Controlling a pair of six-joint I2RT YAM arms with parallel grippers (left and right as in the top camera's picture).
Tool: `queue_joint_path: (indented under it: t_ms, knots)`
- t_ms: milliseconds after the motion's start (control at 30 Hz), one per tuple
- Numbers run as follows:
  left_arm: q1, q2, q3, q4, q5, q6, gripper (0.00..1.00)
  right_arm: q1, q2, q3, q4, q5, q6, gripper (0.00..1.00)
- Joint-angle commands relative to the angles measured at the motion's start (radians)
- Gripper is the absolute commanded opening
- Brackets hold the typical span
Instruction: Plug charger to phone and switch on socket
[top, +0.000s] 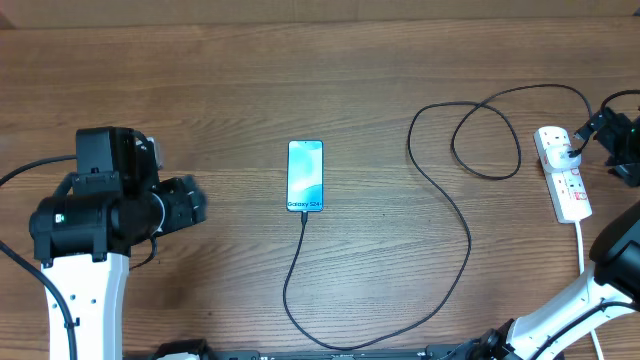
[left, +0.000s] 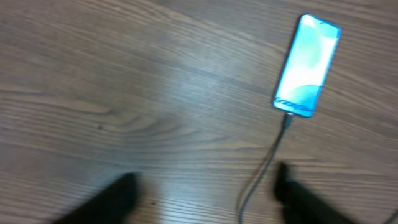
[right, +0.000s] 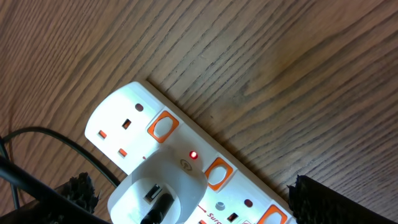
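The phone (top: 305, 176) lies flat mid-table with its blue screen lit, and it also shows in the left wrist view (left: 306, 65). The charger's thin black cable (top: 455, 215) loops across the table to the right. Its plug tip (left: 288, 119) sits at the phone's near end. My left gripper (top: 198, 200) hovers left of the phone, open (left: 205, 194), with only table and cable under it. The white socket (right: 124, 127) holds a white adapter (right: 158, 190) beside a lit red lamp (right: 193, 154). My right gripper (right: 193, 199) is open, its fingers either side of the socket (top: 563, 178).
Orange-red rocker switches (right: 163, 126) line the socket's top face. Its thick white cord (top: 582, 245) runs toward the near edge past the right arm's white link (top: 560, 305). The left arm's white column (top: 85, 300) stands at the near left.
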Motion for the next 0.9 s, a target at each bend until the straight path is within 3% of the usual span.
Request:
queue_joint_path:
  t_ms: [0,200,300,333,400,567,733,867]
  knots:
    - [-0.002,-0.051,-0.086,0.043,-0.084,0.004,0.31,-0.002,-0.006,0.014,0.008,0.003,0.008,1.00]
    - [-0.010,-0.124,-0.396,0.405,-0.037,0.028,0.36,-0.002,-0.006,0.014,0.008,0.003,0.008,1.00]
    - [-0.030,-0.168,-0.580,0.654,0.011,0.028,0.47,-0.002,-0.006,0.014,0.008,0.003,0.008,1.00]
    - [-0.035,-0.179,-0.630,0.727,0.024,0.028,0.51,-0.002,-0.006,0.014,0.008,0.003,0.008,1.00]
    - [-0.049,-0.214,-0.798,0.981,0.075,0.023,0.70,-0.002,-0.006,0.014,0.008,0.003,0.008,1.00]
    - [-0.054,-0.268,-1.025,1.355,0.106,-0.007,0.95,-0.002,-0.006,0.014,0.008,0.003,0.008,1.00]
    - [-0.053,-0.327,-1.169,1.589,0.096,-0.006,0.99,-0.002,-0.006,0.014,0.008,0.003,0.008,1.00]
    - [-0.054,-0.391,-1.279,1.667,0.089,-0.018,1.00,-0.002,-0.006,0.014,0.008,0.003,0.008,1.00]
